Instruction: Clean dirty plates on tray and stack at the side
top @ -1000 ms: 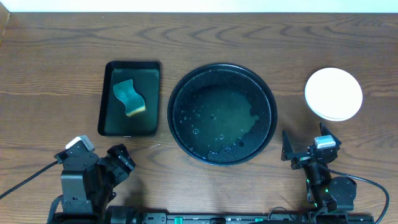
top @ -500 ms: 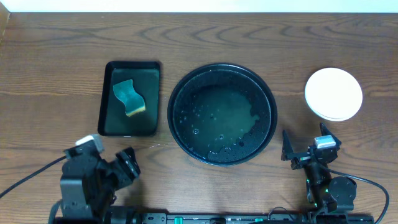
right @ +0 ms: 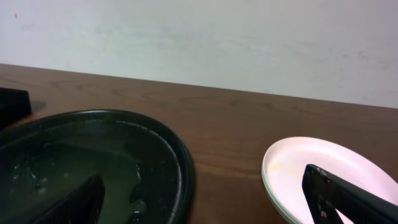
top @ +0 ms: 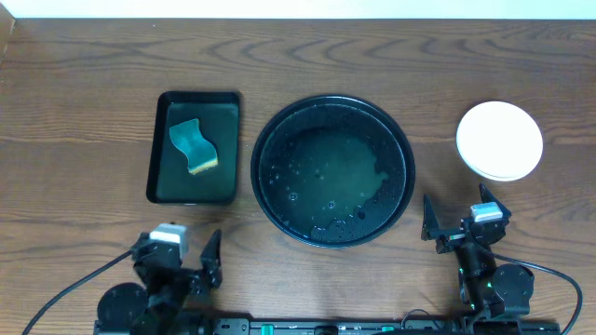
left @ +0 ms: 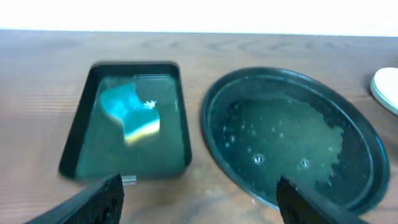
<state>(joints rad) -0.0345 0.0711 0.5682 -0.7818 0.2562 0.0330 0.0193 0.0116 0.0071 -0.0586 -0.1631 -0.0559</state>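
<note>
**Plates off tray, stacked at right**

Logged tray [top: 406, 149] at centre of frame on desk [top: 93, 74], with a wet film and droplets across its floor. Found plates [top: 499, 140] stacked at right of frame, white one on top with a faint yellowish smear, well apart from tray rim. Noted sponge [top: 193, 146] lying in rectangular pan [top: 151, 158] just left of tray. Saw left jaws at lower left, spread wide and released. Saw right jaws at lower right, likewise released, facing the gap between tray and plates.
</note>
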